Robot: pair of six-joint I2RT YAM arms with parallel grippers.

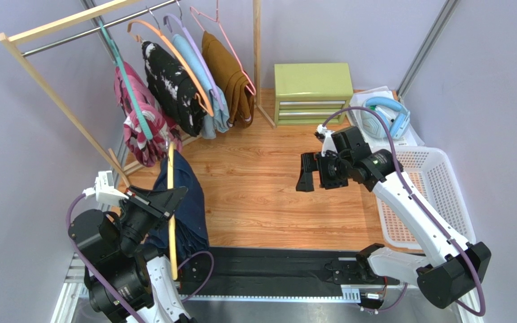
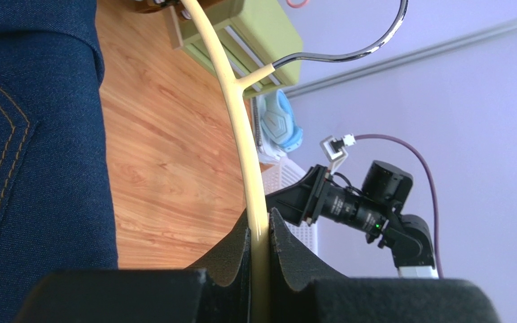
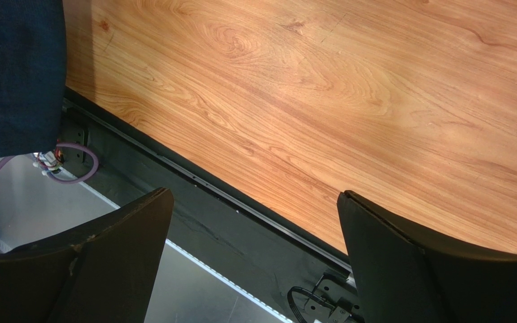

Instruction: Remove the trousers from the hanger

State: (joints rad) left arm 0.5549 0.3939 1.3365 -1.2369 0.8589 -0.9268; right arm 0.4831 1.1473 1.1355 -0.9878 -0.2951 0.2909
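My left gripper (image 1: 172,196) is shut on a cream-yellow hanger (image 1: 171,222) and holds it off the rail. The navy blue trousers (image 1: 188,202) hang folded over that hanger, above the floor's near left. In the left wrist view the hanger (image 2: 241,128) runs up from between my shut fingers and the navy trousers (image 2: 32,134) fill the left. The pink camouflage trousers (image 1: 140,124) hang on a teal hanger (image 1: 128,81) on the rail. My right gripper (image 1: 314,172) is open and empty over the middle of the floor; its view shows a navy trousers corner (image 3: 15,67).
A wooden clothes rack (image 1: 59,30) at the back left also carries a black white-splotched garment (image 1: 173,87), a light blue one and a brown one (image 1: 231,77). A green drawer box (image 1: 312,91) stands at the back. A white basket (image 1: 436,195) and blue headphones (image 1: 388,114) are on the right.
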